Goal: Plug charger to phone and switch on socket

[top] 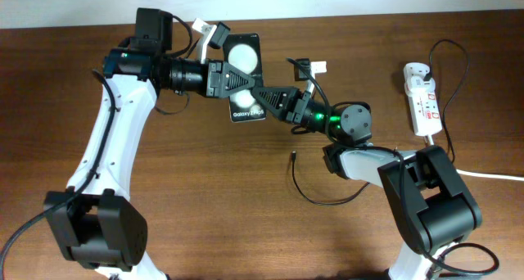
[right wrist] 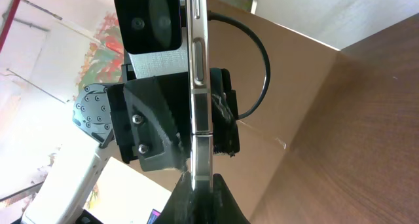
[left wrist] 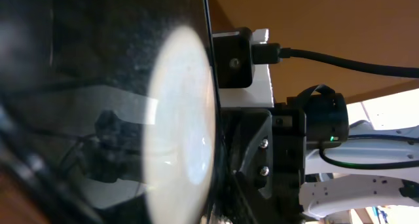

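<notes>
Brown wood-grain table (top: 205, 210) under a pale wall (top: 344, 2) fills the overhead view. The phone (top: 244, 67) is held up off the wood, glossy face upward, held by the right arm alone. The left gripper (top: 221, 77) is closing on the long edge of the phone that faces away from the socket (top: 422, 100); the right gripper (top: 268, 101) pinches the phone's other long edge. The charger (top: 323, 200) lies loose on the wood, nearer the arm bases than the phone, its plug tip (top: 293, 156) turned up toward the phone; the socket lies well apart from the phone, its adapter and thick cord attached.

From the left wrist, the phone's black gloss and a white round reflection crowd the lens; past the phone's edge sit the right gripper's dark body and camera block. The left fingers are hidden here, so this view says nothing of their hold.

From the right wrist, the phone stands edge-on, its metal rim and side buttons plain; the right fingers are pressed together on its near end, and the left fingers (right wrist: 154, 142) are on either side of it, still closing.

This looks like a hand-over. The left hold should be firm and square before the right lets go; the lettered end, where the port likely is, should stay uncovered and aimed at the plug tip. The port itself is not visible.

Behind the phone the room is bright, cluttered and blurred, with bare wood to the other side.
</notes>
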